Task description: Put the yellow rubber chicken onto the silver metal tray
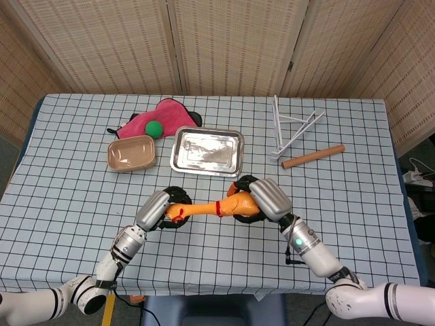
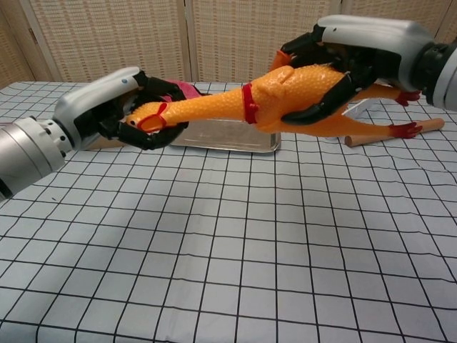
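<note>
Checked table, chicken [image 2: 285, 100] carried above it.
Left hand [image 2: 118, 107] grips its head, right hand [image 2: 350, 53] its body, sharing the load in front of the tray [image 1: 207, 151].

Head of yellow rubber chicken [image 2: 235, 104] partly wrapped by left hand [image 2: 118, 107] at 9 o'clock. Body partly covered by right hand [image 2: 350, 53]. Silver metal tray [image 2: 235, 141] partly hidden behind chicken in chest view. Both arms cut off at picture edges.

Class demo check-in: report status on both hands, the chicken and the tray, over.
Left hand grips the rubber chicken by its head, right hand grips its body. Chicken held clear of the table, short of the metal tray. Tray empty, path open.
</note>
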Motion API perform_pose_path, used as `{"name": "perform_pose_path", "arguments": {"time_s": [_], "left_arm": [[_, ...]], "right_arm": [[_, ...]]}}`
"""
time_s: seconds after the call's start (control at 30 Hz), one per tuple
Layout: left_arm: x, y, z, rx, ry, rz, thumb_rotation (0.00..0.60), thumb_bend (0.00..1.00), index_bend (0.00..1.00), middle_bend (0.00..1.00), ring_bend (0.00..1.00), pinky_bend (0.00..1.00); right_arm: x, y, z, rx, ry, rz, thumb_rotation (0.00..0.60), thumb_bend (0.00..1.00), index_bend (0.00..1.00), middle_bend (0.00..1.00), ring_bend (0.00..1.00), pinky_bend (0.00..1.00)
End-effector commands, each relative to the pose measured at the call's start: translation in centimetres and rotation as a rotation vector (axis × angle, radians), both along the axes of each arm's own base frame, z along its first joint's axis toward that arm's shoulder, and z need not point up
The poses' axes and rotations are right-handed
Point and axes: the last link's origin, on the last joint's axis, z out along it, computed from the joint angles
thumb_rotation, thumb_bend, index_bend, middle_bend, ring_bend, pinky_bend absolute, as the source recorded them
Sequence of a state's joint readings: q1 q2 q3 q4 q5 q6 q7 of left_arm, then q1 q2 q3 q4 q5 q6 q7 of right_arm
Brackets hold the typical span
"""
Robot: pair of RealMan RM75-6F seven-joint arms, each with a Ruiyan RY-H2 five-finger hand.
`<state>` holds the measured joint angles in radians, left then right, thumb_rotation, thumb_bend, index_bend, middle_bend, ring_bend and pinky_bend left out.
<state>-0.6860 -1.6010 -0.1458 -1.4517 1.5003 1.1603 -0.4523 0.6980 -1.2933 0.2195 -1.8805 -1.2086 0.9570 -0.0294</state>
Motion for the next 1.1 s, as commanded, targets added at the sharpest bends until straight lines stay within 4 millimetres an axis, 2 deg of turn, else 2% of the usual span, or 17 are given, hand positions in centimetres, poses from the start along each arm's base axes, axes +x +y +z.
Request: {"name": "perform_pose_path", "arguments": {"time_s": [0.03,0.1,0.3,0.6,0.67,0.7,0.77,0.8,0.9,0.97,1.1], "left_arm": [[0.0,0.1,0.1,0.0,0.0,0.0,0.6,0.82,0.92,0.75,0.53,0.26],[0.0,0.1,0.0,0.0,-0.004,-0.002,0.6,0.82,0.92,0.75,0.53,0.26],[0.1,0.2,0.2,0.009,-0.021,-0.008,0.6,0.82,0.92,0.75,0.53,0.26],[0.0,0.1,0.4,0.004,-0.019,-0.009,0.6,0.82,0.92,0.75,0.53,0.26],[0.0,0.1,0.4,0.003,-0.018,-0.01,0.6,0.82,0.92,0.75,0.53,0.26],[0.0,0.0,0.4,0.003,-0.018,-0.01,0.6,0.82,0.92,0.75,0.53,0.26],[0.1,0.0,0.4,0.001,-0.018,-0.012,0.6,0.82,0.92,0.75,0.53,0.26],[0.1,-0.1,0.4,0.001,-0.017,-0.015,0.6,0.82,0.92,0.75,0.53,0.26],[0.2,-0.1,0.4,0.0,-0.014,-0.02,0.6,0.82,0.92,0.75,0.53,0.26],[0.2,-0.1,0.4,0.0,-0.012,-0.021,0.6,0.82,0.92,0.75,0.53,0.26],[0.0,0.1,0.3,-0.001,-0.004,-0.011,0.6,0.82,0.92,0.75,0.53,0.26]], "right_arm": [[-0.4,0.0,0.3,0.026,0.051,0.011,0.6,0.2,0.0,0.03,0.02,0.2],[-0.5,-0.1,0.5,0.023,0.055,0.011,0.6,0.18,0.0,0.0,0.0,0.1],[-0.9,-0.2,0.7,0.02,0.058,-0.004,0.6,0.16,0.0,0.0,0.0,0.01],[-0.9,-0.2,0.8,0.051,0.05,-0.016,0.6,0.15,0.0,0.0,0.0,0.0],[-0.9,-0.3,0.7,0.051,0.055,-0.022,0.6,0.15,0.01,0.0,0.0,0.03],[-0.8,-0.4,0.7,0.044,0.051,-0.025,0.6,0.15,0.08,0.05,0.03,0.1],[-0.5,-0.3,0.5,0.046,0.029,-0.031,0.6,0.16,0.33,0.24,0.19,0.32],[-0.4,-0.2,0.4,0.057,0.015,-0.036,0.6,0.16,0.53,0.4,0.36,0.49],[-0.1,-0.5,0.4,0.019,-0.013,-0.033,0.6,0.21,0.86,0.66,0.65,0.79],[0.0,-0.5,0.4,-0.009,-0.026,-0.026,0.6,0.28,0.96,0.75,0.74,0.89],[0.2,-0.3,0.5,-0.032,-0.017,-0.002,0.6,0.38,0.97,0.77,0.8,0.97]]}}
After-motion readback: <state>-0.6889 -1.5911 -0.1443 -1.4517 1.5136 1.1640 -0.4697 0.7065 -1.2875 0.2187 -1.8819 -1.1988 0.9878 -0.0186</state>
